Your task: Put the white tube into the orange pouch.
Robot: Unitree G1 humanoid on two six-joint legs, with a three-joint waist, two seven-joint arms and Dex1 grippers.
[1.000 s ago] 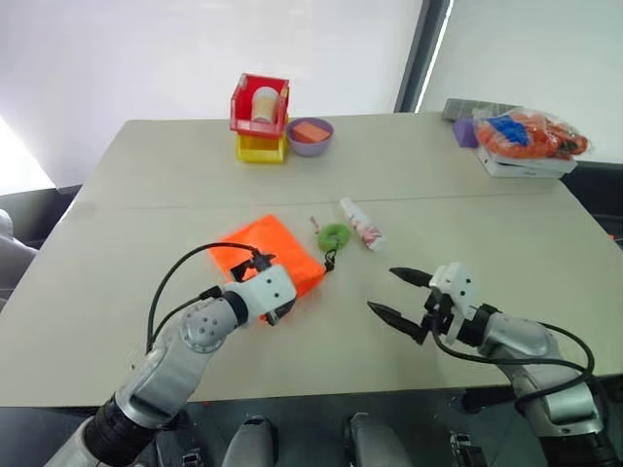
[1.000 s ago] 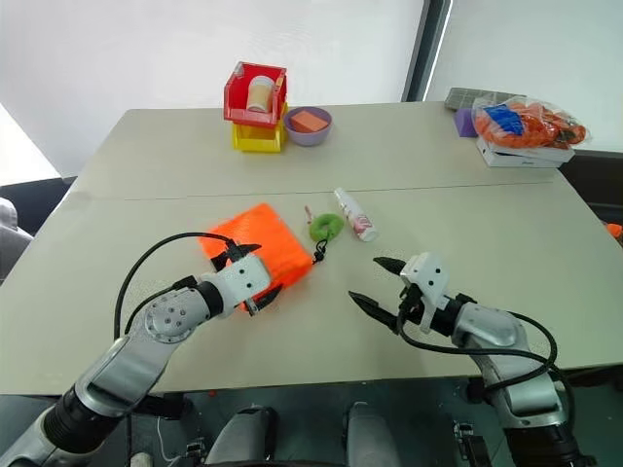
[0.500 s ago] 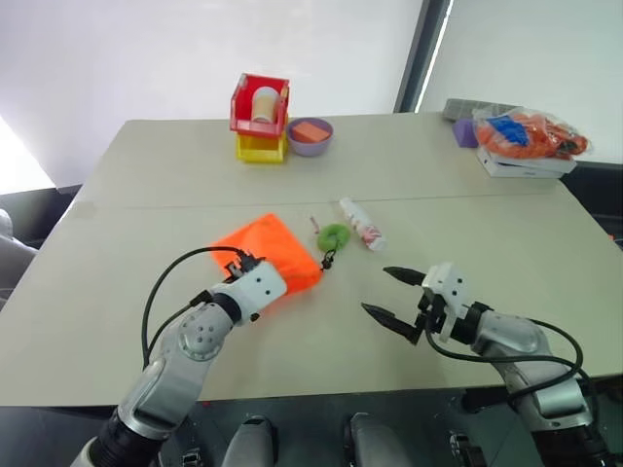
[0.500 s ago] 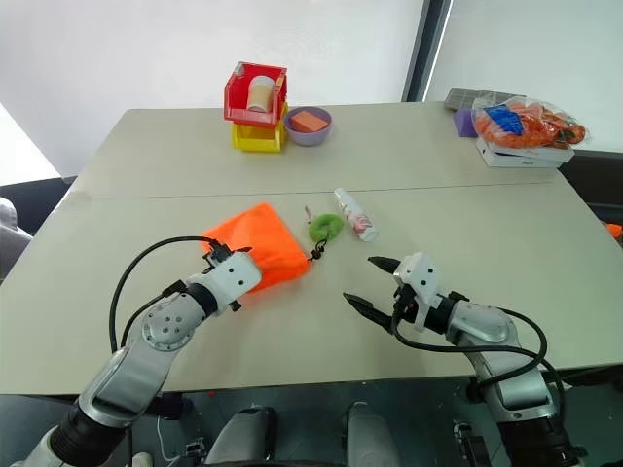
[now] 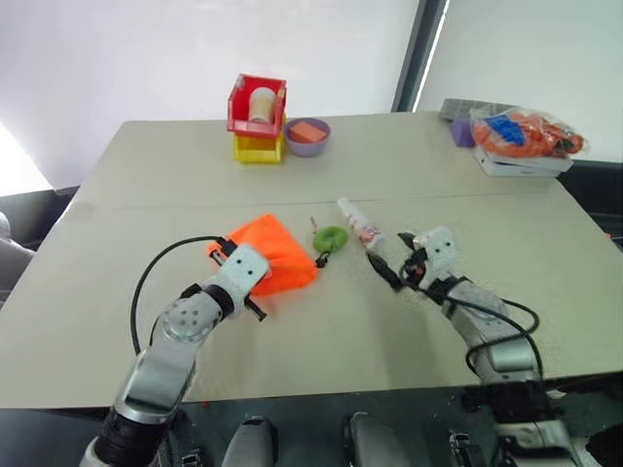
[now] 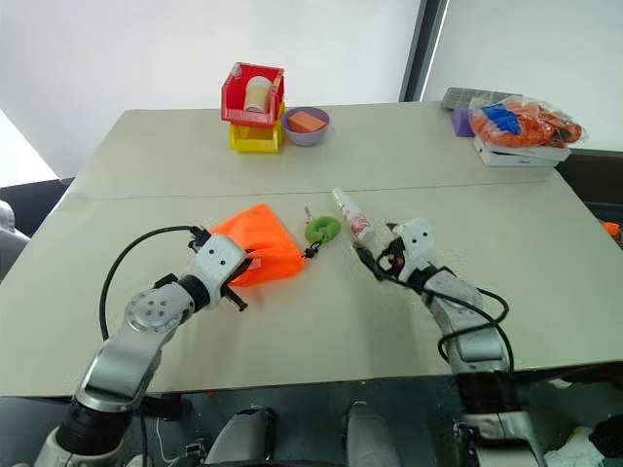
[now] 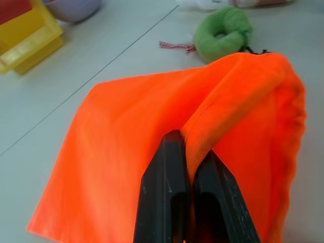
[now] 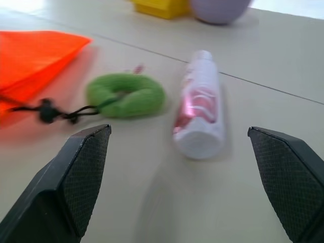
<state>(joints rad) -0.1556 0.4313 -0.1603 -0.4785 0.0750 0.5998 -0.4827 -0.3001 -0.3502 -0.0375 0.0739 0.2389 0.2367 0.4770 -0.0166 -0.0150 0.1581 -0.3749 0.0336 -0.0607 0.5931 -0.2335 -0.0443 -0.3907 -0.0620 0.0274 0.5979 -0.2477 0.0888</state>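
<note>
The white tube lay flat, one end facing the wide right pincer, which had moved closer. The left pincer now pinched the orange pouch.

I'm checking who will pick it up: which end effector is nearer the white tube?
Right. The right end effector is open just short of the white tube, which lies between its fingers in the wrist view. The left end effector is shut on the orange pouch, farther off.
</note>
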